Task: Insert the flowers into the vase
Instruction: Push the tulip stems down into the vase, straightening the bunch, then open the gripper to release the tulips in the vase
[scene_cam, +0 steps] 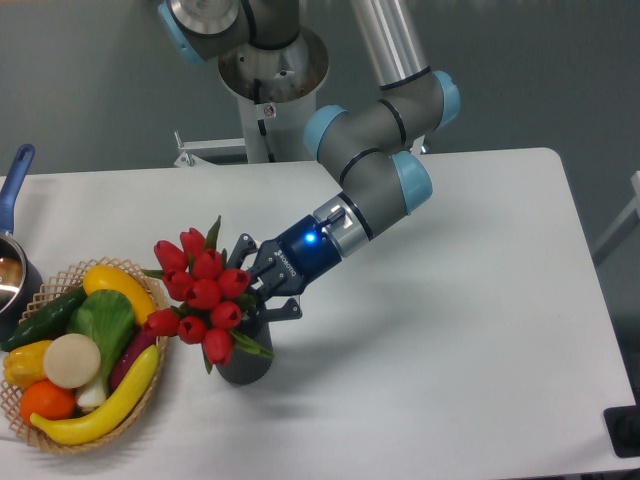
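Note:
A bunch of red tulips, the flowers point(203, 293), leans to the left over the vase point(245, 364), a small dark grey ribbed cylinder left of the table's middle. The blooms and green leaves hide the vase's rim, so the stems' lower ends are out of sight. My gripper point(254, 284) reaches in from the right, just above the vase, and is shut on the stems right behind the blooms. Its fingertips are partly hidden by the flowers.
A wicker basket point(152, 392) with several toy vegetables sits just left of the vase, nearly touching the blooms. A metal pot with a blue handle point(17, 169) stands at the far left edge. The arm's base point(272, 70) is at the back.

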